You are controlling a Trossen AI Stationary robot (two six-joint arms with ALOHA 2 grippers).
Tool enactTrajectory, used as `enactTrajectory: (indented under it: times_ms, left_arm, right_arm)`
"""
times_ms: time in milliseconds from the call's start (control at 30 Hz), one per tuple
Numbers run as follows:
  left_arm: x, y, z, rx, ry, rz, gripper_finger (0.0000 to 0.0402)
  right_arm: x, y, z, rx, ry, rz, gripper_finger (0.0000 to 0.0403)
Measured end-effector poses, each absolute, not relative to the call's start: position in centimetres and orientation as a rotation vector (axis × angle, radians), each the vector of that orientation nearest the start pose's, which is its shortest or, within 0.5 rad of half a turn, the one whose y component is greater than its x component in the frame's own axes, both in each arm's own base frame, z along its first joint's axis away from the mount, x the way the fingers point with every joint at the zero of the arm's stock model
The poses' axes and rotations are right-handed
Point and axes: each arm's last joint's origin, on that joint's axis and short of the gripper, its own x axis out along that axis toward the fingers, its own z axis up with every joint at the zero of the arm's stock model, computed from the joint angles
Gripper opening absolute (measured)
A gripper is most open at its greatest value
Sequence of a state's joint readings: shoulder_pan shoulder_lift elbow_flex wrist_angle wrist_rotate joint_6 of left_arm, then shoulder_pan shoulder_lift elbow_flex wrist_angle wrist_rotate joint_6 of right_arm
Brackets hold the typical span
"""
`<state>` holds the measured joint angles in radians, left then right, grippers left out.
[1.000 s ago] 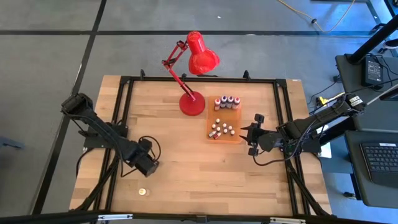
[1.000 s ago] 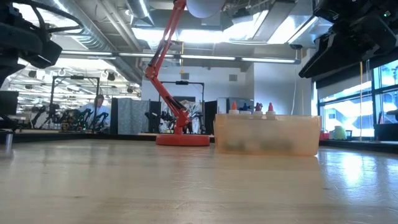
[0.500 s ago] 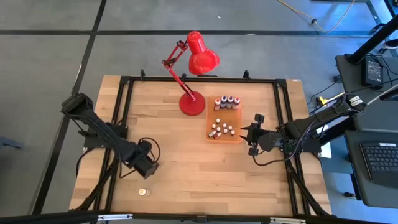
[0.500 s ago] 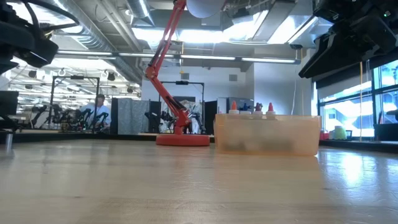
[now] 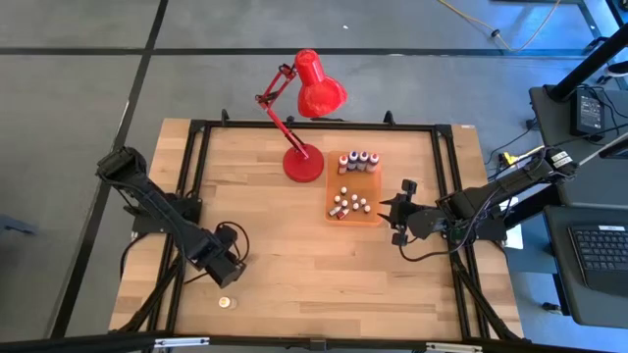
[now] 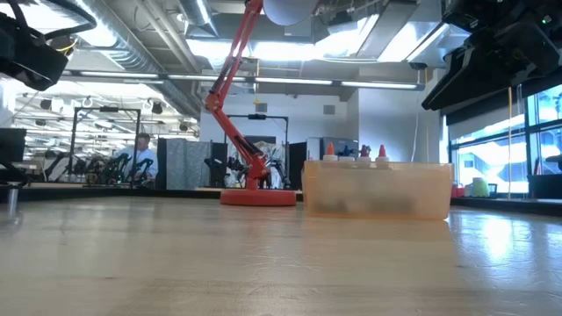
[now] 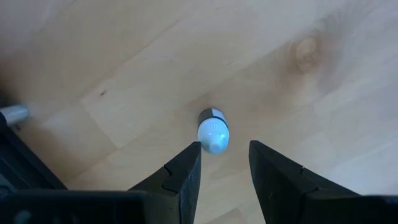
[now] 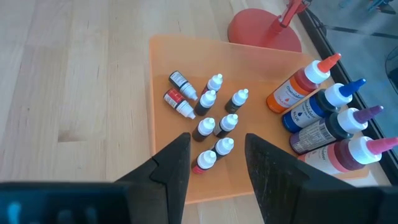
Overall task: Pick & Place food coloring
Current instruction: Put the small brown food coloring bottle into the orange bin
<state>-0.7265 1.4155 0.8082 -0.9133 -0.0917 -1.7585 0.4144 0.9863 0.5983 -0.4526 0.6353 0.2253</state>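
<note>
One tiny food coloring bottle (image 7: pixel 212 130) with a white cap stands alone on the wooden table near its near left edge (image 5: pixel 225 303). My left gripper (image 7: pixel 224 149) hangs above it, pointing down, open, with the bottle just ahead of its fingertips; the high view shows it a little farther from the near edge (image 5: pixel 224 273). Several more small white-capped bottles (image 8: pixel 211 127) lie and stand in the orange tray (image 8: pixel 168 62), beside larger bottles (image 8: pixel 323 121). My right gripper (image 8: pixel 216 138) stays open above the table, right of the tray (image 5: pixel 391 209).
A red desk lamp stands with its base (image 5: pixel 304 162) on the table just left of the tray's far end, and its head reaches over the far edge. A black frame (image 5: pixel 196 186) runs around the tabletop. Bare wood lies between the two arms.
My left gripper has moved a little toward the table's near edge, closer to the lone bottle, staying open and pointing down. The bottle has stayed where it was.
</note>
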Motion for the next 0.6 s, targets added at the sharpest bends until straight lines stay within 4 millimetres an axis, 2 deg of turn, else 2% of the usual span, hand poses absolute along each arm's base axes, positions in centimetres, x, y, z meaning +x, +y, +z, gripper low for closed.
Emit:
enactTrajectory:
  times_ms: [200, 600]
  left_arm:
    - [16.70, -14.47, 17.74, -0.760, 1.323, 0.716, 0.0130]
    - [16.74, -14.43, 17.73, -0.750, 1.311, 0.716, 0.0128]
  right_arm:
    - [17.59, 5.85, 21.87, -0.207, 0.697, -0.287, 0.0155]
    - [17.59, 5.85, 21.87, -0.208, 0.697, -0.287, 0.0155]
